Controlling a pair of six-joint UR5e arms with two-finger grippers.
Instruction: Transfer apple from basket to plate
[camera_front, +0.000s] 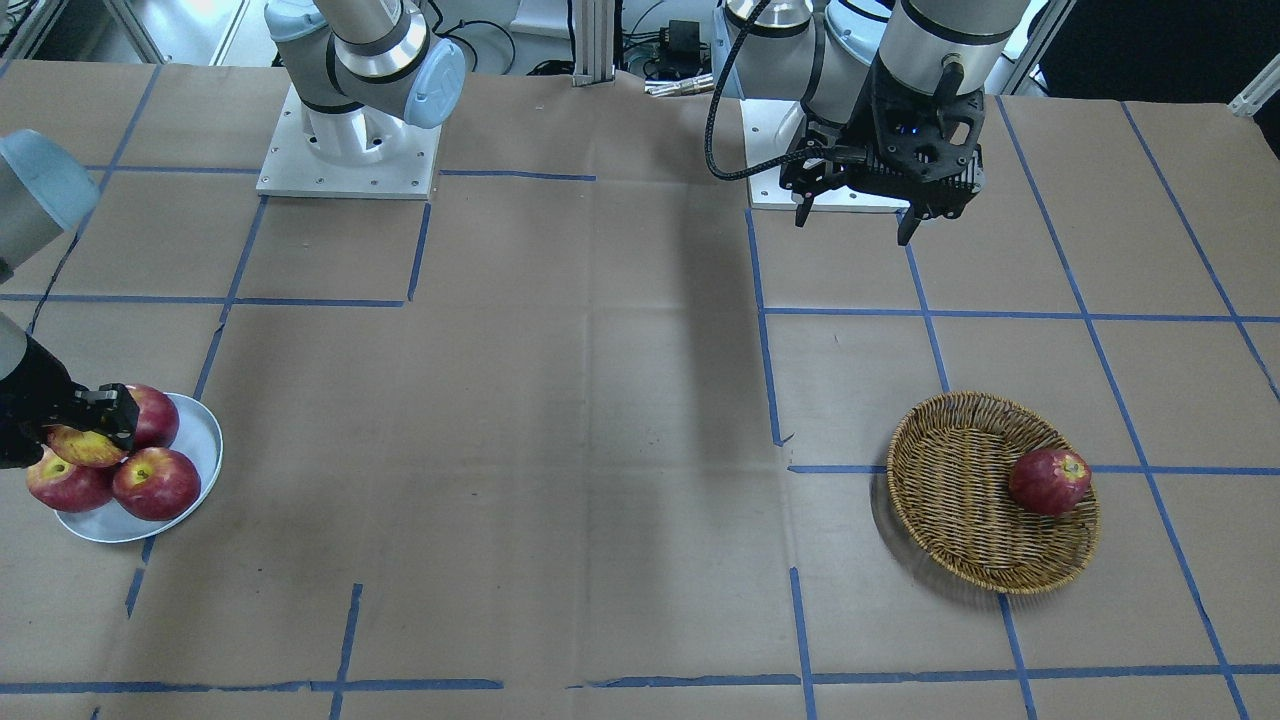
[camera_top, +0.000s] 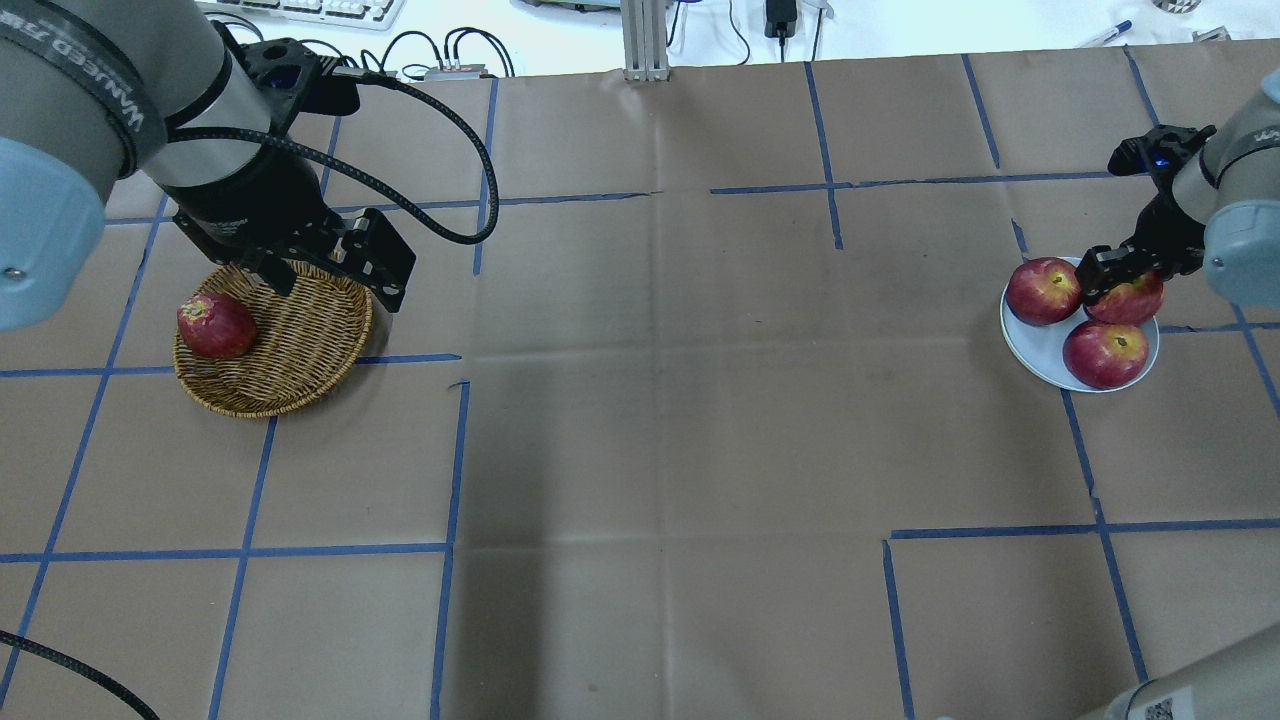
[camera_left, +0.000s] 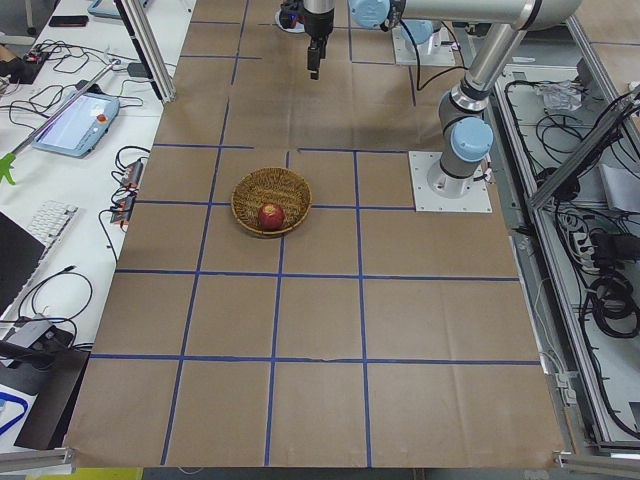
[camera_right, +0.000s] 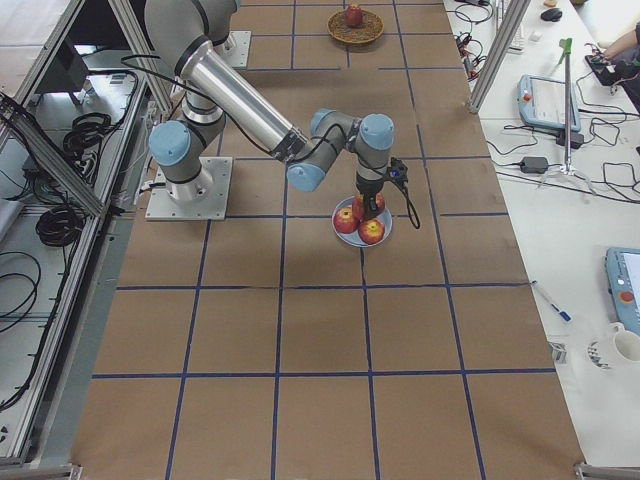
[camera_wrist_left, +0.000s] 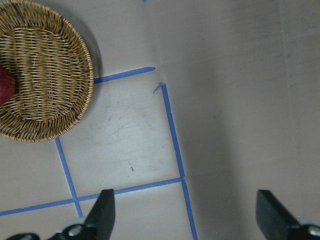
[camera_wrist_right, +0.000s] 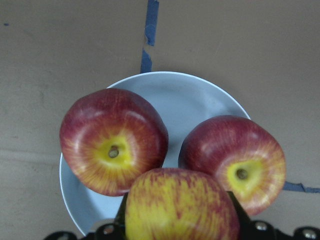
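On the table (camera_front: 600, 450), the basket (camera_front: 950, 500) holds one dark apple (camera_front: 1048, 481). Over the plate (camera_front: 205, 440), the right fingers (camera_front: 105, 408) pinch the apple (camera_wrist_right: 182, 210). Its stem end is hidden, and its long axis lies sidelong in the front view. That view shows three plate apples (camera_front: 155, 483), the wrist view two. Left fingers (camera_wrist_left: 104, 212) spread wide.

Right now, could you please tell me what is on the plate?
Two dark red apples lie on the plate. The right gripper holds the yellow-streaked apple over it, covering what lies beneath; the front view shows a third red apple there, partly hidden.
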